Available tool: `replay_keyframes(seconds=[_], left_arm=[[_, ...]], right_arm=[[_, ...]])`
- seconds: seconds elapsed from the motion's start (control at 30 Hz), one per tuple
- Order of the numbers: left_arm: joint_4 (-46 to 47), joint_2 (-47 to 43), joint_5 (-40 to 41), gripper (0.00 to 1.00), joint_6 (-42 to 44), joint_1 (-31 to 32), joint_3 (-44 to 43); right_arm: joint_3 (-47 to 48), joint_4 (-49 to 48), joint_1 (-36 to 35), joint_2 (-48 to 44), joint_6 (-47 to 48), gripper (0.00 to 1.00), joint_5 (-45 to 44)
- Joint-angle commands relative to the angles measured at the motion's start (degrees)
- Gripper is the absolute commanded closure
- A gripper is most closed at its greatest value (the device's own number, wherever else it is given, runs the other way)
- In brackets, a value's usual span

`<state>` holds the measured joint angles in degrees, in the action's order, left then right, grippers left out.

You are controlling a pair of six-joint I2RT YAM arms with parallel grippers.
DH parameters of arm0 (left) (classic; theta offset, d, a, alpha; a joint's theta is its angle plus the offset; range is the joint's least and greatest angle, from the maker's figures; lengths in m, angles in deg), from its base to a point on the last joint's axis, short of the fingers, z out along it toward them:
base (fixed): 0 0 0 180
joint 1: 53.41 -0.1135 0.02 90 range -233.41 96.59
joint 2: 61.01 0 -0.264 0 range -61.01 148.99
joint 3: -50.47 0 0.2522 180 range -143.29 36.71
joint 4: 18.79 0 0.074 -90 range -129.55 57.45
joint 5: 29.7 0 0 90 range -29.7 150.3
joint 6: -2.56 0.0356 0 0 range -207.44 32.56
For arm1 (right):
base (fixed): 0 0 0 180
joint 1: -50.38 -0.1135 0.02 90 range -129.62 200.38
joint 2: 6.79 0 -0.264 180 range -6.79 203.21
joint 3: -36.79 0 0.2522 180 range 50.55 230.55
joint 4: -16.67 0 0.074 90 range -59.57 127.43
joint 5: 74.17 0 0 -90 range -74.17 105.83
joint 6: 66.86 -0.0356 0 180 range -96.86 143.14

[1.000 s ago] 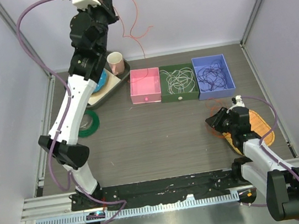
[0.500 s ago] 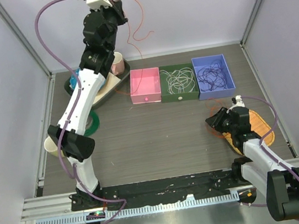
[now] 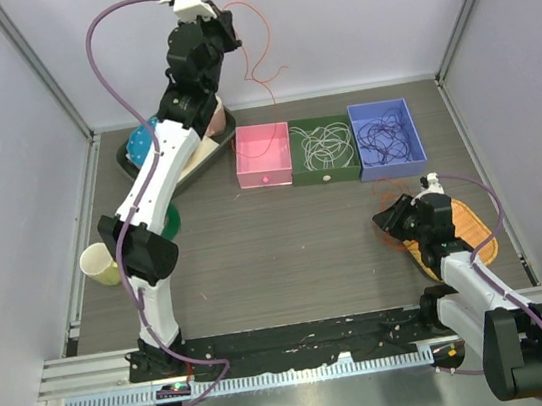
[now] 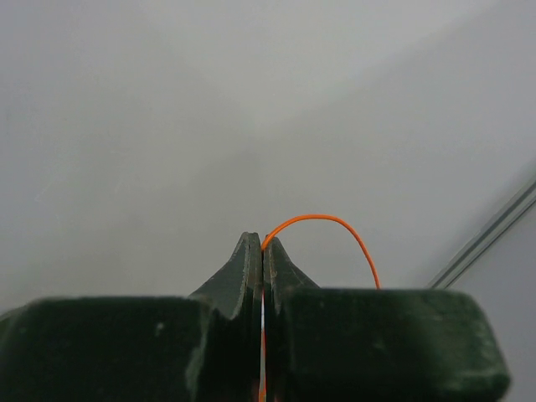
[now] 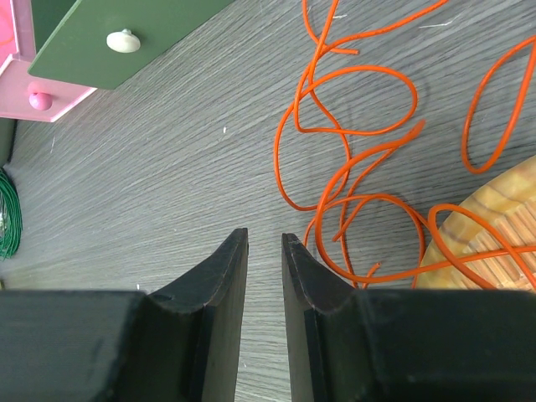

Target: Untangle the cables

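My left gripper (image 3: 225, 20) is raised high at the back, in front of the rear wall. It is shut on a red-orange cable (image 3: 264, 40) that hangs in a loose curl below it. In the left wrist view the cable (image 4: 322, 217) arcs out from between the closed fingertips (image 4: 263, 243). My right gripper (image 3: 388, 219) sits low over the table, open by a narrow gap, with nothing between its fingers (image 5: 265, 239). A tangle of red-orange cables (image 5: 352, 126) lies under its fingers, partly on a wicker plate (image 5: 494, 243).
Three boxes stand in a row at the back: pink (image 3: 262, 154), green with white cables (image 3: 324, 145), blue with dark purple cables (image 3: 386, 134). A green cable coil (image 3: 167, 224) and a yellow cup (image 3: 98, 264) lie at the left. A dark tray (image 3: 133, 154) sits behind.
The left arm has swung to the right with the red-orange cable in its grip, and the dangling cable has shifted right. The yellow cup has come into view. The right arm has not moved.
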<state>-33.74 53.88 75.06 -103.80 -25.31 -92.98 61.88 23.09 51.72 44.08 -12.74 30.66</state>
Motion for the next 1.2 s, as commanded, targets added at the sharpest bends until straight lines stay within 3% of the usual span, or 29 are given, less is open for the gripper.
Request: replay_keyframes(seconds=[0.0,0.17,0.37,0.73,0.93,1.1,1.17], left_arm=[[2.7,-2.9,-0.2,1.0,-1.0,-0.1,5.9],[4.4,-7.1,3.2,1.0,-0.8,-0.1,19.2],[2.8,-8.1,5.7,1.0,-1.4,-0.5,26.5],[-3.4,-1.8,-3.4,1.0,-5.0,-1.8,27.7],[-4.7,1.1,-2.4,1.0,-7.2,-1.8,29.3],[-11.9,5.0,-1.9,1.0,-8.8,-1.9,24.8],[-13.7,5.6,-1.6,0.93,-9.1,-1.9,24.2]], right_arm=[[0.3,-2.7,0.1,-0.2,0.9,0.71,-0.9],[0.4,-2.9,0.1,0.0,0.9,0.71,-0.6],[0.2,-3.3,0.1,0.5,0.6,0.71,-0.3],[0.1,-4.0,0.1,1.3,0.5,0.71,0.1],[0.0,-4.0,0.1,1.2,0.5,0.71,0.1],[0.0,-4.2,0.1,1.5,0.5,0.71,0.4],[-0.2,-4.2,0.1,1.4,0.5,0.71,0.3]])
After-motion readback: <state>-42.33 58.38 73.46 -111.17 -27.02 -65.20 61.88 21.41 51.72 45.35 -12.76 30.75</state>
